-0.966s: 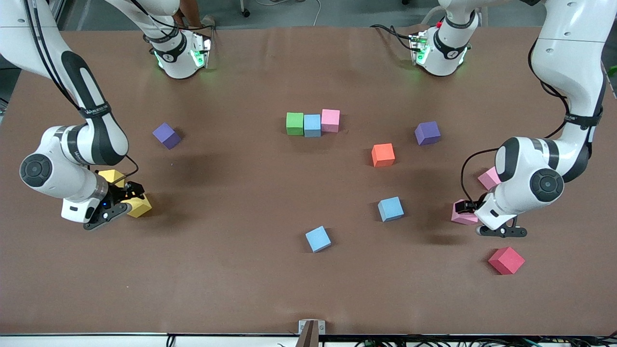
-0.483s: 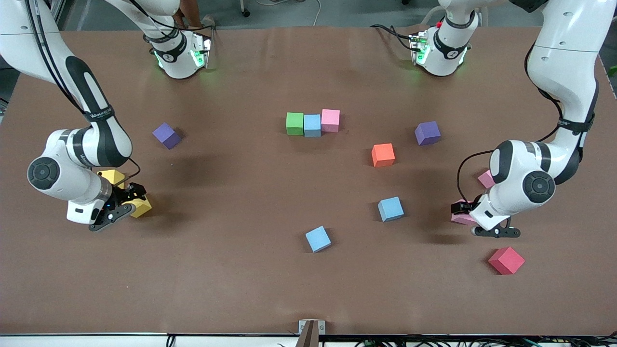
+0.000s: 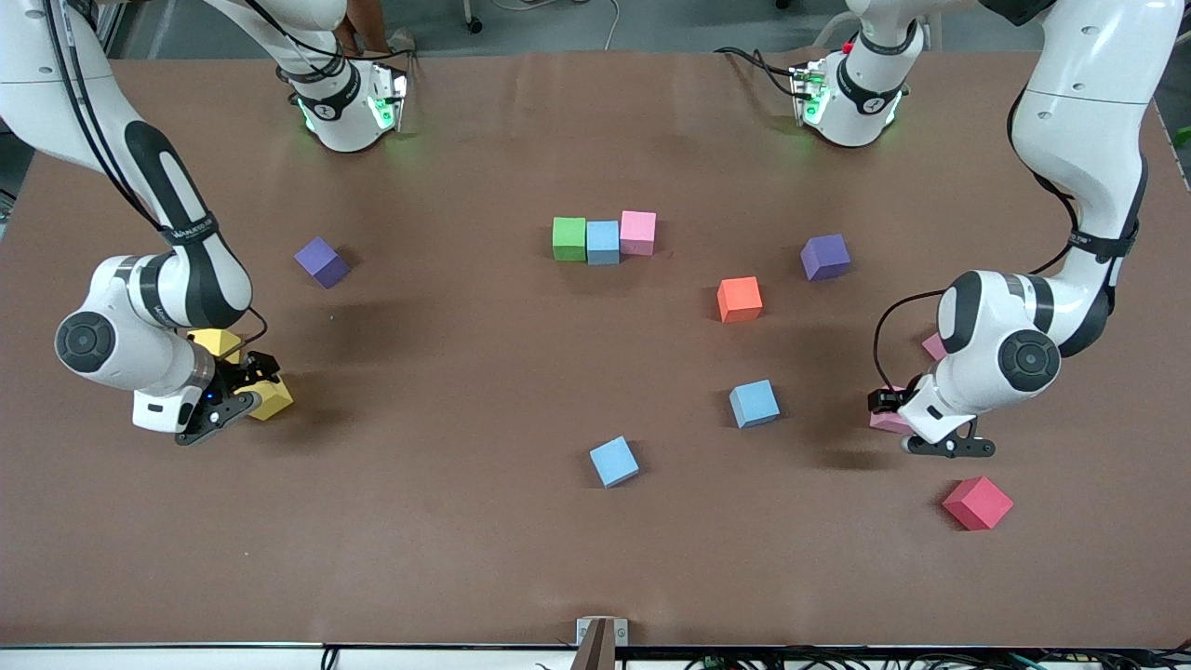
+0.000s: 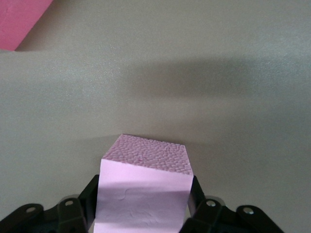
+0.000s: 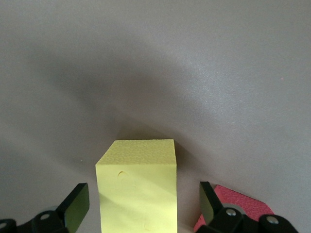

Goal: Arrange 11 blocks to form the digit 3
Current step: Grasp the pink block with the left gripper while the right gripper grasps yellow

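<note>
Green (image 3: 568, 238), blue (image 3: 603, 242) and pink (image 3: 637, 232) blocks touch in a short row at mid-table, one bar of the digit 3. My left gripper (image 3: 890, 415) is down at the table toward the left arm's end. It is shut on a pink block (image 4: 143, 189), with a finger pressed against each side. My right gripper (image 3: 251, 387) is low at the right arm's end. It stands open around a yellow block (image 5: 138, 194), with a gap on both sides. A second yellow block (image 3: 216, 341) lies just beside it, partly hidden by the arm.
Loose blocks lie around: purple (image 3: 322, 261), purple (image 3: 825, 257), orange (image 3: 740, 299), two blue (image 3: 754, 403) (image 3: 614, 462), red (image 3: 977, 503). Another pink block (image 3: 933, 346) peeks out from under the left arm.
The left gripper's fingers have closed onto the pink block. Both arms have shifted slightly and settled lower over their blocks.
</note>
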### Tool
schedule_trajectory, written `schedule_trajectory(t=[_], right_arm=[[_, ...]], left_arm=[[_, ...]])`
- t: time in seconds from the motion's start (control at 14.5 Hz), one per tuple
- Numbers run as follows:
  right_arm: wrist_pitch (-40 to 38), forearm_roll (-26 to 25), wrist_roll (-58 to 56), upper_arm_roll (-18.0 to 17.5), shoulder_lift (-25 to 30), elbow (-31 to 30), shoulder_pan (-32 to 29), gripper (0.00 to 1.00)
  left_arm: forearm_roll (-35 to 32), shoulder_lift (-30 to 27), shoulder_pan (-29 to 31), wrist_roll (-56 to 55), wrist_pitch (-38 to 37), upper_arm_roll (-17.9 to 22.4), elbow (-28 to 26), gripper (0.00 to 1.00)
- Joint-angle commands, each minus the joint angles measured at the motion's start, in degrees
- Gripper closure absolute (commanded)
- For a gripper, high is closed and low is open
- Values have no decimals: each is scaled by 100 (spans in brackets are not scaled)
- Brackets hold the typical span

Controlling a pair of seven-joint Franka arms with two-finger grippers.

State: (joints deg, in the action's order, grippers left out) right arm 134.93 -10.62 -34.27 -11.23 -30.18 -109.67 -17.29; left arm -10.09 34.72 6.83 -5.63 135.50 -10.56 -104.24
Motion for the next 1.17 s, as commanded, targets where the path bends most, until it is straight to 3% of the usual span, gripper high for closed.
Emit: schedule_trajectory(t=[0.0,0.21,0.28,0.41,0.48,0.76,1.1], right_arm=[[7,-142,-36,-72,-111,60,-82,0],[25,-142,-28,-72,-164,60,-73,4],[25,-133,-19,-72,-164,60,-73,9],[25,-116,16,-72,-164,69,-73,34],[42,-116,16,-72,-164,69,-56,42],[51,-124,16,-63,-190,69,-55,63],[-106,-45,638,-81,29,288,242,70]], left_arm=[[-37,-35,-7,-323,47,1,53,67],[-37,-44,-24,-553,12,1,62,68],[-37,-53,-24,-553,3,1,62,68],[-72,-88,-15,-544,-23,1,158,68],[-72,-114,-7,-553,-75,1,219,69],[-19,-325,55,-868,-637,-17,536,71],[16,-343,20,-1922,-1025,-130,852,71]])
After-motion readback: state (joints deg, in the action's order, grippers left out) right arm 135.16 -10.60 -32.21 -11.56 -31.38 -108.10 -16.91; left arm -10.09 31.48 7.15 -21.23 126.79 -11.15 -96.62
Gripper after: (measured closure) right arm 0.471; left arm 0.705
